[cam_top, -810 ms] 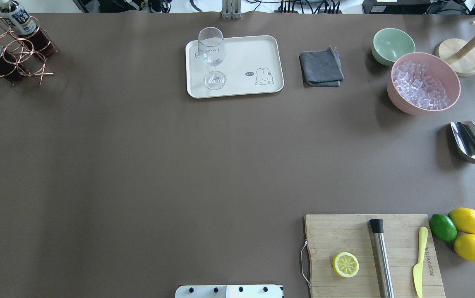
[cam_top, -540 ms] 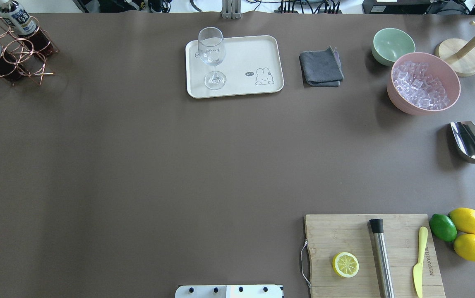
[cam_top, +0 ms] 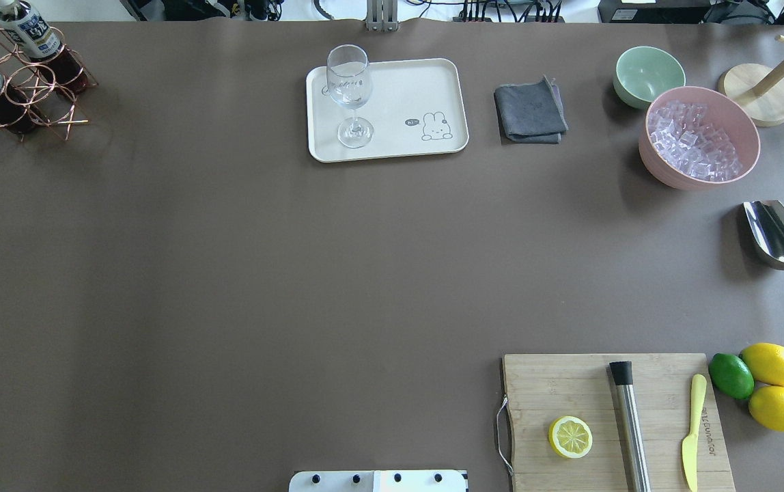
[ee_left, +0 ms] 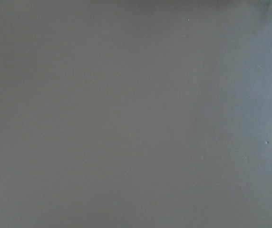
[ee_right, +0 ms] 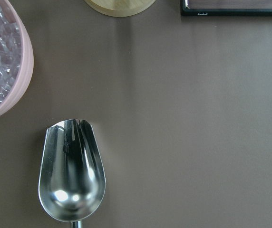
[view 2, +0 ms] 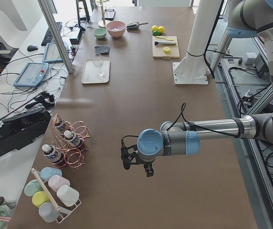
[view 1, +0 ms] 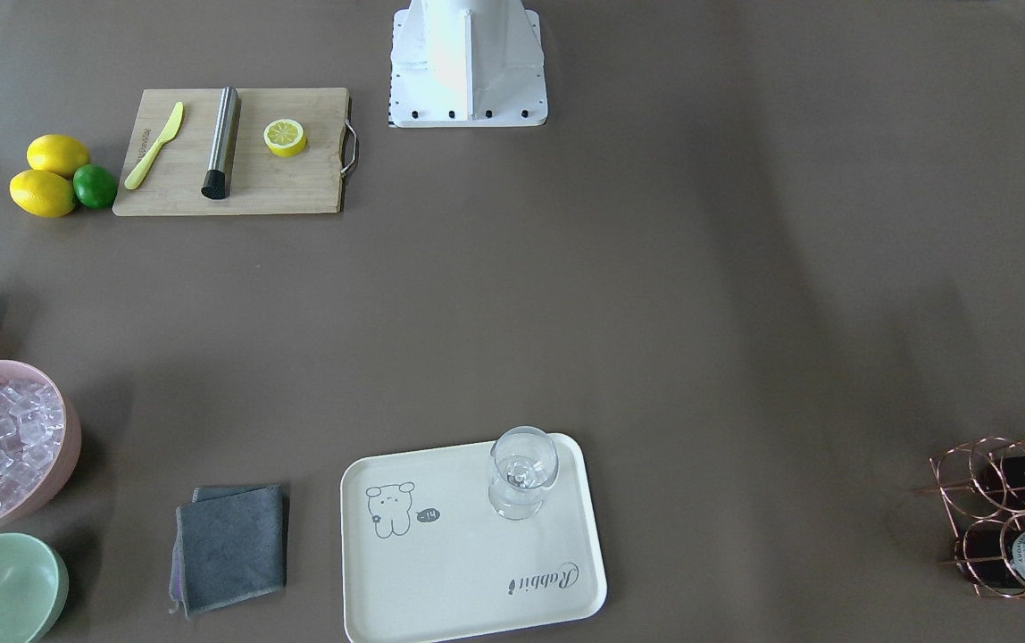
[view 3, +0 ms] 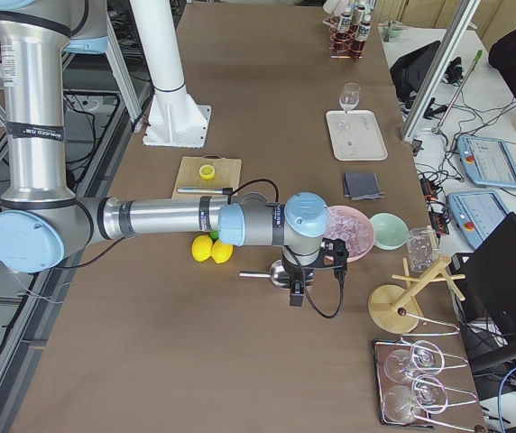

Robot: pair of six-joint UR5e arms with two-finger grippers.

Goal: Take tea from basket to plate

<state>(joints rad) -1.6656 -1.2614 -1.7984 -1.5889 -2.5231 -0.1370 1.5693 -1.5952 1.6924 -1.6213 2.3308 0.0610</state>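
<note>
Tea [cam_top: 29, 31] bottles stand upright in the wire basket [cam_top: 23, 102], at the table's 10 o'clock corner in the overhead view. They're small and full, so probably light but sloshy, and the clear plastic looks smooth and likely a bit squashy. I'd grip just under the white cap, above the copper rings, and lift straight up. Plate [cam_top: 433, 82] is cream, a rounded rectangle at 12 o'clock, with a stemmed glass [cam_top: 350, 89] on its 9 o'clock side. My left gripper [view 2: 135, 166] and right gripper [view 3: 299, 290] hold no bottle. Both grippers' jaws stand wide open.
</note>
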